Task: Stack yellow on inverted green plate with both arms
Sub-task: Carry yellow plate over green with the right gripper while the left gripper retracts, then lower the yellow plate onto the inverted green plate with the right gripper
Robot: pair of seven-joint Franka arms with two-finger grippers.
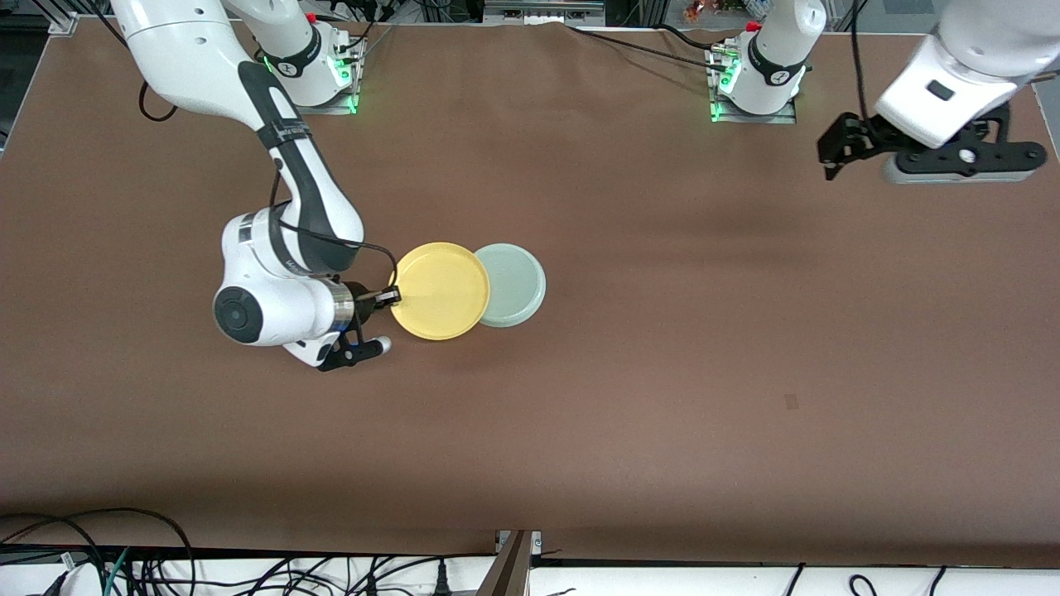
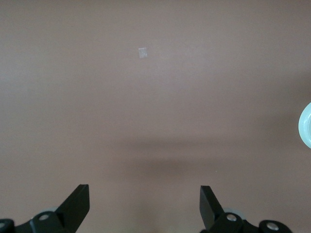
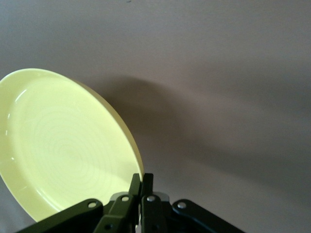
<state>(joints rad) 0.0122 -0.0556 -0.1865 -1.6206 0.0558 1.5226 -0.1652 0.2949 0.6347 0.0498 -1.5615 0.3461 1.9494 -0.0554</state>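
Presently the right gripper [image 1: 387,296] was clamped shut on the rim of the yellow plate [image 1: 440,290], held partly over the green plate [image 1: 515,284] lying mid-table. The left gripper [image 1: 831,154] was moving wide open and empty above its arm's end of the table. Good practice, in my judgement: centre the yellow plate, level it, then release.

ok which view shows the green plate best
The front view: the green plate lies on the table, partly covered by the yellow plate that the right gripper holds. The left wrist view catches only a sliver of its rim; the right wrist view shows none.
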